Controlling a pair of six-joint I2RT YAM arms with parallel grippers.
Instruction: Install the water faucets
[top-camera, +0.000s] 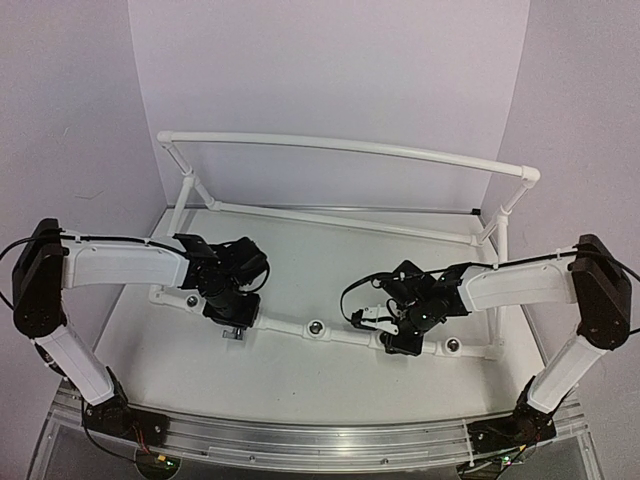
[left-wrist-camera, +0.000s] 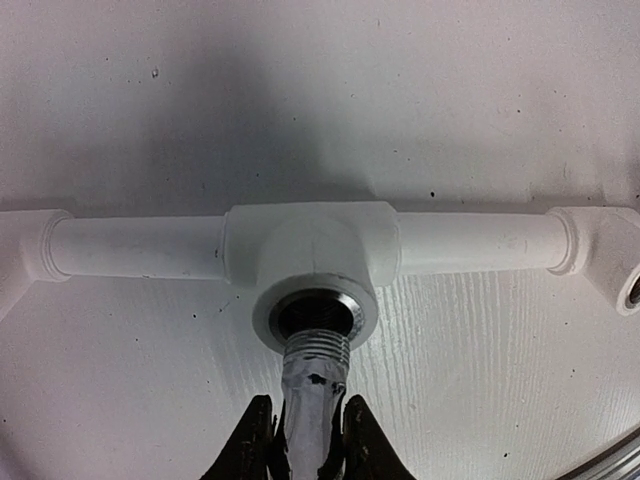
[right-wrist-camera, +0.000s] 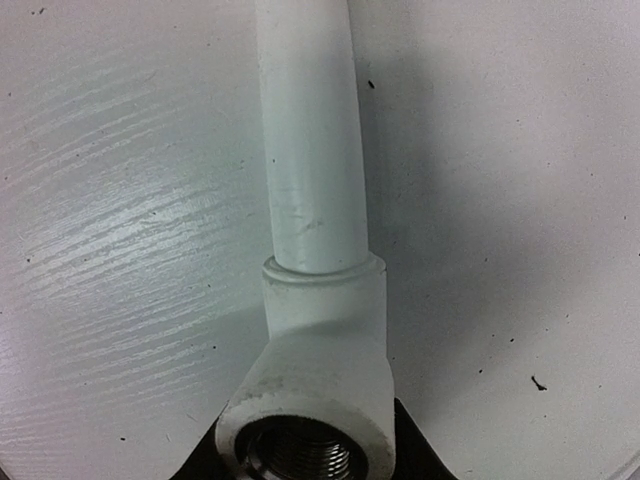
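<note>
Two black grippers hang low over the front rail of a white pipe frame (top-camera: 345, 148), which stands on a white table (top-camera: 300, 270). From above, the frame has a tall back rail and a low front rail lying on the table. One round, dark-centred socket (top-camera: 315, 328) faces upward between the two grippers.

The left gripper (top-camera: 233, 322) sits over the left part of the front rail. Its wrist camera shows its fingers (left-wrist-camera: 250, 450) clamped on a faucet (left-wrist-camera: 315, 395). Only the stem is in view: silvery thread at the tip, and white tape wrapped lower down, with a small dark mark on it. The threaded tip sits at the mouth of a white tee fitting (left-wrist-camera: 310, 250), against its dark metal ring; how far in it reaches cannot be told. White pipe runs left and right from the tee, and another tee fitting (left-wrist-camera: 610, 265) shows at the right edge.

The right gripper (top-camera: 400, 340) is over the right part of the same rail. Its wrist camera looks along a white pipe to a fitting (right-wrist-camera: 320, 340) at the bottom of the view, whose threaded metal mouth faces the camera. Black fingers (right-wrist-camera: 412, 445) show on either side of this fitting, close against it. Whether they pinch it or only stand beside it cannot be told.
</note>
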